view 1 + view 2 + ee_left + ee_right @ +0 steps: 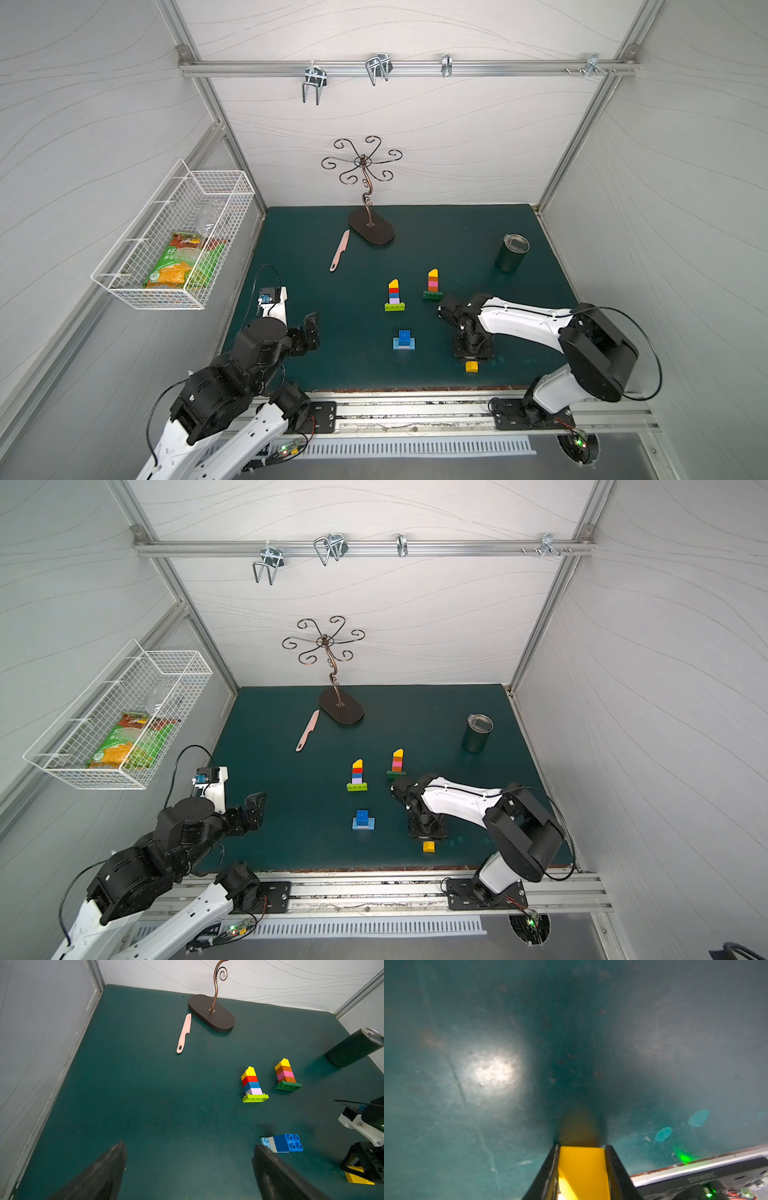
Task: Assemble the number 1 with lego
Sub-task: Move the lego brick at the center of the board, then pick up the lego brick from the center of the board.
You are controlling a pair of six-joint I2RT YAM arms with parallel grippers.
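Observation:
My right gripper (581, 1147) points down at the mat near the table's front edge and is shut on a yellow lego brick (581, 1167), seen in both top views (471, 366) (429, 846). To its left stands a short stack of blue bricks on a light-blue base (404, 340). Farther back stand two towers: yellow, red, blue and lilac on a lime base (394, 295), and yellow, orange and pink on a dark-green base (432, 284). My left gripper (190, 1145) hovers open and empty over the mat at the left (309, 330).
A pink plastic knife (340, 250) and a curled metal stand (371, 226) sit at the back. A dark tumbler (511, 252) stands at the right rear. A wire basket (174, 237) hangs on the left wall. The table's front edge (695, 1162) is close to my right gripper.

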